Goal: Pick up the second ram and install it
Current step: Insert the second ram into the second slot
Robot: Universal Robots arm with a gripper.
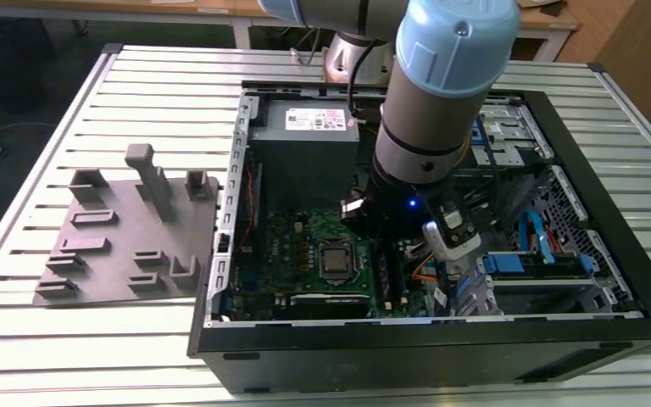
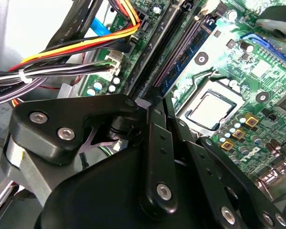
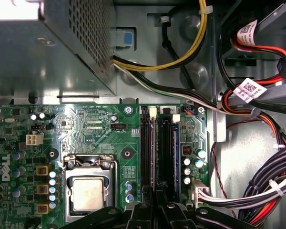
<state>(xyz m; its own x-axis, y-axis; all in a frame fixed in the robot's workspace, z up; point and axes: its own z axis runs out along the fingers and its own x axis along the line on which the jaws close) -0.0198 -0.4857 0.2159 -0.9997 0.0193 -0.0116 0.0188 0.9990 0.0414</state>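
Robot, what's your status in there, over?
Gripper low over the memory slots, inside the case. One blue-green ram stick stands in a slot; second or first, cannot tell. Cables beside, none across the slots.

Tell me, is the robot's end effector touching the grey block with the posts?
Apart. In the exterior view the end effector is inside the computer case over the motherboard, while the grey block sits outside it on the table.

The second ram (image 2: 183, 52) stands edge-up, seated in a motherboard slot.
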